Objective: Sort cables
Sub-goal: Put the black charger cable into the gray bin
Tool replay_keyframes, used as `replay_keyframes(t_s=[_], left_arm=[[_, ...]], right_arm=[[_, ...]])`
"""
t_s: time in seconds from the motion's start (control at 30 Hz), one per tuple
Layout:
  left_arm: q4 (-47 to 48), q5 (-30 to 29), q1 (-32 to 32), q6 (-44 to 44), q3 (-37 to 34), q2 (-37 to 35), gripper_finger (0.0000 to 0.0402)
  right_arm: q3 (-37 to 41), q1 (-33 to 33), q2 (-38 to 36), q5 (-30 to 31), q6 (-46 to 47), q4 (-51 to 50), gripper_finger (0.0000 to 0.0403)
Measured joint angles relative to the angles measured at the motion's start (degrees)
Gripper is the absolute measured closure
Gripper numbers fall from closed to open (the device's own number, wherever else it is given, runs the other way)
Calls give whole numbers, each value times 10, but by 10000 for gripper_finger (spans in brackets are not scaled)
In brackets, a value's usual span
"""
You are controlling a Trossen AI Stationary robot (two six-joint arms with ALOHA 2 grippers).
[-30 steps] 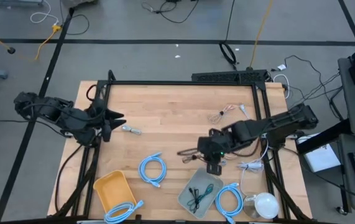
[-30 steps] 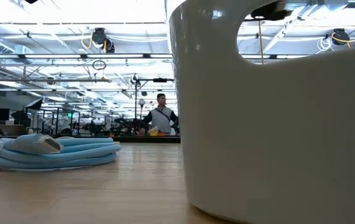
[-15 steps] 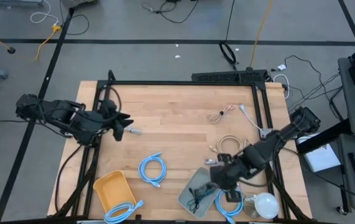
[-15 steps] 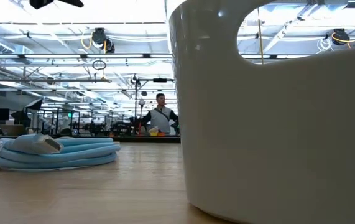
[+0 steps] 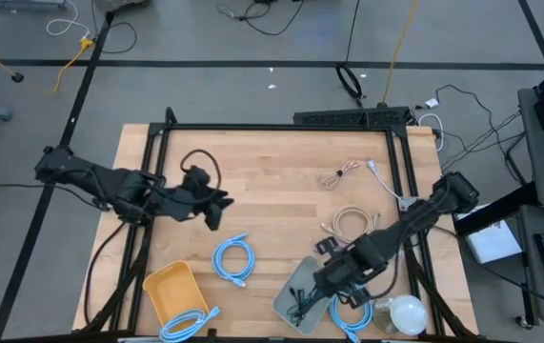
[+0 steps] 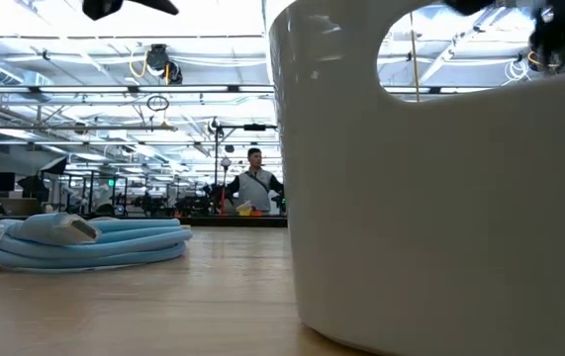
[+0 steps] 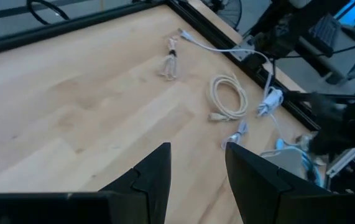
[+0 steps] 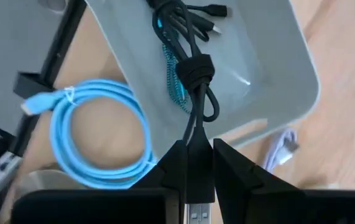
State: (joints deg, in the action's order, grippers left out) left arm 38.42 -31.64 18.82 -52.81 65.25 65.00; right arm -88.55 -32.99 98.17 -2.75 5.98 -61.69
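Three light-blue cables are counted. One black cable is pinched by the right gripper over one grey tray. The left gripper is spread, empty.

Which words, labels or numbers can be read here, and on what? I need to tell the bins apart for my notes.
None can be read.
The grey bin, yellow bin and cables carry no visible print.
Signs in the room behind the table are too small to read.

A yellow bin is seen at seven o'clock on the wooden counter, a grey tray at five o'clock, a round white object beside it.
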Motion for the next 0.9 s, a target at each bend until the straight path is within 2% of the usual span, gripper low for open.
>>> replay_keyframes(t_s=[0.2,0.5,0.9], left_arm=[[-36,1,0,-10,0,36,247],[-61,-3,9,-17,0,39,247],[-86,-12,20,-20,0,38,247]], right_arm=[[0,21,31,-2,-44,60,359],[0,42,65,0,-80,117,358],[0,40,86,-3,-89,129,358]])
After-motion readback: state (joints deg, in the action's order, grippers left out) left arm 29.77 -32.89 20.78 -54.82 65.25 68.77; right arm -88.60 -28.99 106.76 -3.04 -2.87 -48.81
